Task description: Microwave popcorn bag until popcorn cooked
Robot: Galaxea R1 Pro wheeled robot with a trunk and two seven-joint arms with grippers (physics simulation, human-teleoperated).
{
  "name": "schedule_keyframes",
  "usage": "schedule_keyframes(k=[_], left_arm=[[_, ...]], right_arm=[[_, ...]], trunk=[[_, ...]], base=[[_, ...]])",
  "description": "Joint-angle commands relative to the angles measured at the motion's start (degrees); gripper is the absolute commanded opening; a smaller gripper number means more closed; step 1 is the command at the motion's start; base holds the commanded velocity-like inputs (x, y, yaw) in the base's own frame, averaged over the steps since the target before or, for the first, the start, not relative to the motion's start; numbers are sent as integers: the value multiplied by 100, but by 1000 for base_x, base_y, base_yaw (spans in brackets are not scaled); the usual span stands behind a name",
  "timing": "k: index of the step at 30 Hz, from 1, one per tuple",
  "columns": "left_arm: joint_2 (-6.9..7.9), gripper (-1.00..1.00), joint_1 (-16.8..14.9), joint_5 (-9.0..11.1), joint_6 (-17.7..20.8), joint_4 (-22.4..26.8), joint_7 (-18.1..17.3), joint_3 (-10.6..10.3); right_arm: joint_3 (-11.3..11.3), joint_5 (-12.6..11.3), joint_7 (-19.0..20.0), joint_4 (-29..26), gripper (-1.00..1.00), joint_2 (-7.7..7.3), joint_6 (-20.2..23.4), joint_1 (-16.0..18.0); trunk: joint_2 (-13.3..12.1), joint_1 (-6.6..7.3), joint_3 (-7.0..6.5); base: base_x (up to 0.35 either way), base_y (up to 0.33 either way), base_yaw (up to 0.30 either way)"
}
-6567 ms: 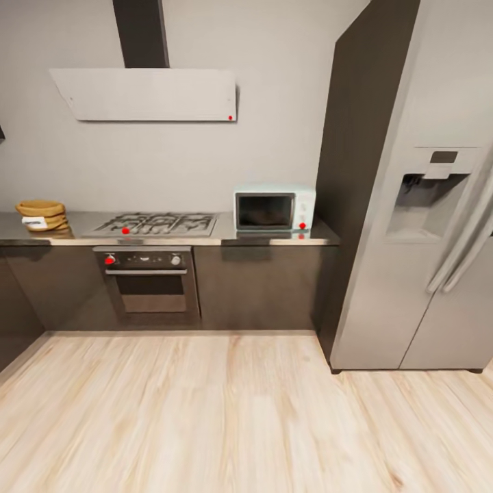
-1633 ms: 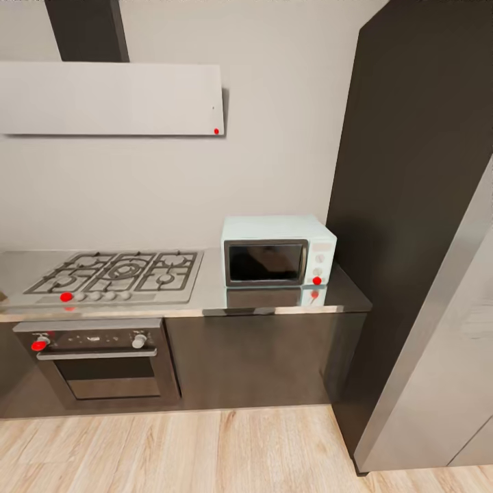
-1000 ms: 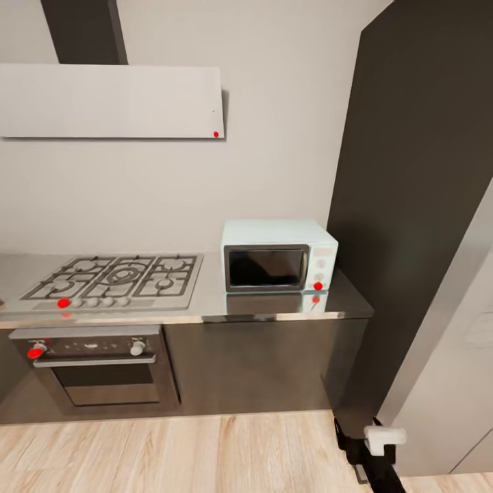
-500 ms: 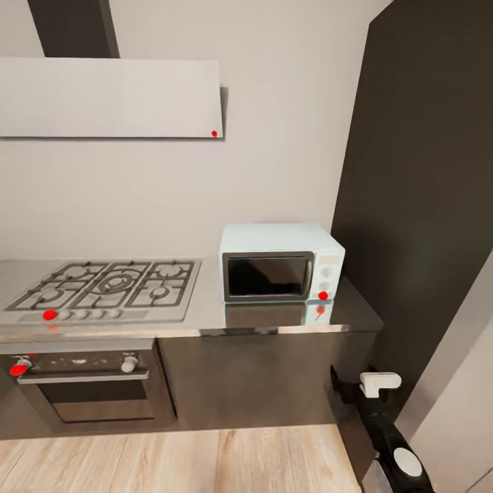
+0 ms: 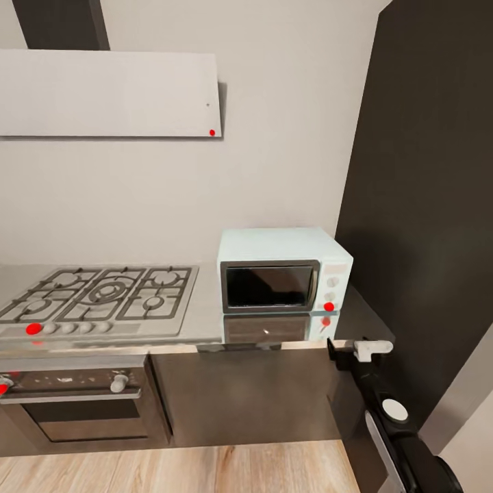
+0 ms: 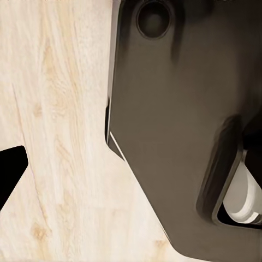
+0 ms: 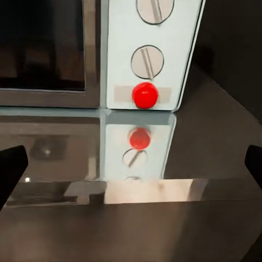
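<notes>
1. Microwave [image 5: 284,282] stood on the countertop [image 5: 205,322], ahead of the right gripper [image 5: 352,346] and slightly toward the robot's left of it, its dark glass door shut.
2. Right gripper was raised to the level of the countertop's front edge, just in front of that edge, below the microwave's knob panel [image 5: 332,287].
3. In the right wrist view the gripper looked straight at that panel: two pale round knobs [image 7: 147,61] one above the other, and a red round light [image 7: 145,95] under them, all well ahead of the fingertips.
4. Red light was mirrored in the glossy worktop [image 7: 218,142] between the claw and the microwave.
5. Right fingertips [image 7: 11,169] showed as dark tips at both far edges of the wrist view, so the claw stood wide apart and held nothing.
6. Left gripper [image 6: 8,174] pointed down at the pale wood floor [image 6: 60,136]; one dark fingertip showed at the edge of its view, and whether this claw was wide or narrow I cannot tell.
7. Beside the left claw a dark part of the robot's own body [image 6: 174,136] took up much of that view.
8. Gas hob [image 5: 103,294] lay on the countertop farther to the robot's left of the right claw, beyond the microwave, with a built-in oven [image 5: 75,404] under it.
9. Range hood [image 5: 109,92] hung on the white wall well above the claw, and a tall dark cabinet [image 5: 424,205] rose just to its right.
</notes>
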State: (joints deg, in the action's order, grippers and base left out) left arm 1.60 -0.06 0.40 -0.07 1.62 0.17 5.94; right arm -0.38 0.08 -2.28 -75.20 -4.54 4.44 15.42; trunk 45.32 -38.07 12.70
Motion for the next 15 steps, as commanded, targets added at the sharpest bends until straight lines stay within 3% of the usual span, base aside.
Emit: schedule_keyframes(k=[1,9,15], left_arm=[[-1,100,-1,4,-1,5,1,39],[-22,100,-2,4,-7,5,6,39],[-28,100,-2,4,-2,5,8,39]], right_arm=[[8,1,-25,-11,100,-3,85,54],[3,-8,-35,-12,100,-3,127,126],[4,-6,-29,-75,100,-3,123,207]], trunk=[[6,-1,8],[6,-1,8],[6,-1,8]], base=[[2,0,0],[4,0,0],[196,34,0]])
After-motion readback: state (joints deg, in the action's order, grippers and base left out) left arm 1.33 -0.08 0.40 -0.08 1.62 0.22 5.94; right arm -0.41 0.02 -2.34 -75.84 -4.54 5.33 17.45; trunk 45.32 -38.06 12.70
